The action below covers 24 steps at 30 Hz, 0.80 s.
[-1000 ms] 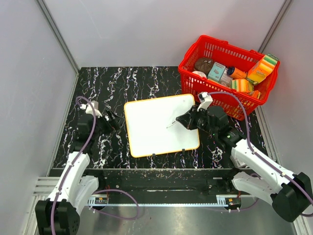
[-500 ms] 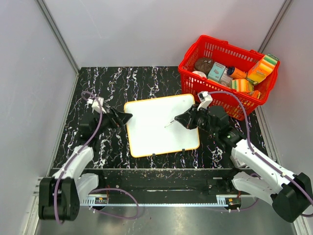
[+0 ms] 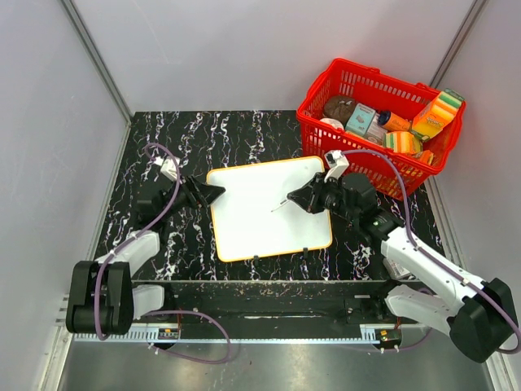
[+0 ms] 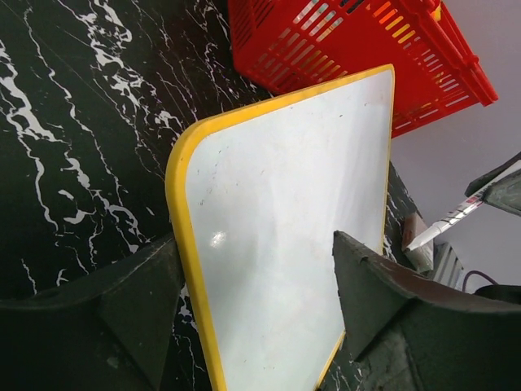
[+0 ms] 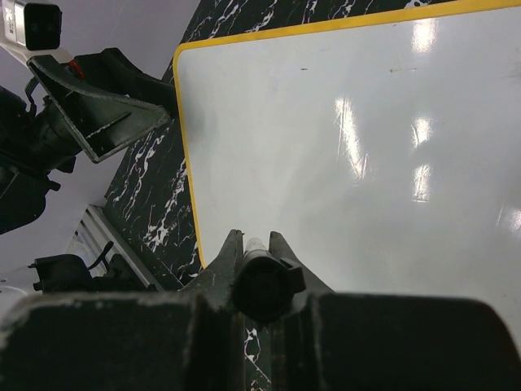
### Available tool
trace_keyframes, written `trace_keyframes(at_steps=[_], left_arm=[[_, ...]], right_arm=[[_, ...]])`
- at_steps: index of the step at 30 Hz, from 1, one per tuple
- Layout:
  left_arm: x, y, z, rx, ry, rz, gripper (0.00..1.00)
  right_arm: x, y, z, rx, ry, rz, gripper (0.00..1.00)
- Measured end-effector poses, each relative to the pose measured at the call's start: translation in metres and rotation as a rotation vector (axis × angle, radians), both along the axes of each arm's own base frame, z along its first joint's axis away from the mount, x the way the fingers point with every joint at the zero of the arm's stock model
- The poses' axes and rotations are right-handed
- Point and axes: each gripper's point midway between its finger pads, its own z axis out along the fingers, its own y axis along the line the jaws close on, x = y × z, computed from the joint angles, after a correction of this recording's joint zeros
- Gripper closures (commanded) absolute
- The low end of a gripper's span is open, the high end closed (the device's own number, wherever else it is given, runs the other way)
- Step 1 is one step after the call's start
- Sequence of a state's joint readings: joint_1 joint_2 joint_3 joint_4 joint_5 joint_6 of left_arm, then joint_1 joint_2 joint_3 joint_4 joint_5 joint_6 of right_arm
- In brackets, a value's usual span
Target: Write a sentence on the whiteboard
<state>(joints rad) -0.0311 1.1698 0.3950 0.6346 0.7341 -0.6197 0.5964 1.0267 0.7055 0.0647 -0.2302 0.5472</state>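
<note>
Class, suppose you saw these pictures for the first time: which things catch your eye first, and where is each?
The bright red basket, packed with colourful items, sits at the far right corner of the black marbled table. Beside it, mid-table, lies the blank whiteboard with its yellow rim. The right gripper holds a marker over it, while the left gripper is open at its left edge.

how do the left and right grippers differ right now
The left gripper is open and holds nothing; the right gripper is shut on a marker. The left gripper's fingers straddle the left edge of the whiteboard; the right gripper is over its right side. Both point toward it.
</note>
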Motion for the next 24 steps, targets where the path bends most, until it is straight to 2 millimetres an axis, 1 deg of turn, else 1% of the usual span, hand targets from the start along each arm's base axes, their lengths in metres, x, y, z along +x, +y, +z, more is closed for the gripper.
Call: trace_keyframes(at_steps=[5, 9, 10, 12, 13, 16, 17, 20, 24], left_arm=[[0.004, -0.001, -0.006, -0.006, 0.007, -0.019, 0.48], [0.003, -0.002, -0.004, -0.009, -0.009, -0.033, 0.63], [0.003, -0.003, -0.003, -0.009, -0.014, -0.037, 0.67], [0.002, -0.003, -0.003, -0.010, -0.018, -0.043, 0.72], [0.001, -0.004, -0.003, -0.009, -0.024, -0.045, 0.76], [-0.004, -0.004, -0.010, -0.016, -0.013, -0.051, 0.84], [-0.006, -0.005, -0.011, -0.022, -0.005, -0.055, 0.88], [-0.012, -0.007, -0.013, -0.041, 0.010, -0.070, 0.96], [-0.014, -0.007, -0.016, -0.042, 0.017, -0.074, 1.00]], right_arm=[[0.005, 0.003, 0.000, 0.003, -0.005, 0.000, 1.00], [0.008, 0.006, -0.004, 0.000, -0.001, 0.000, 1.00], [0.009, 0.006, -0.004, 0.000, 0.000, 0.001, 1.00], [0.010, 0.007, -0.006, -0.002, 0.004, 0.003, 1.00], [0.010, 0.008, -0.007, -0.003, 0.007, 0.006, 1.00], [0.012, 0.011, -0.007, -0.003, 0.009, 0.015, 1.00], [0.012, 0.012, -0.005, -0.001, 0.007, 0.019, 1.00], [0.015, 0.016, 0.000, 0.008, -0.008, 0.027, 1.00], [0.021, 0.019, 0.004, 0.010, -0.023, 0.029, 1.00]])
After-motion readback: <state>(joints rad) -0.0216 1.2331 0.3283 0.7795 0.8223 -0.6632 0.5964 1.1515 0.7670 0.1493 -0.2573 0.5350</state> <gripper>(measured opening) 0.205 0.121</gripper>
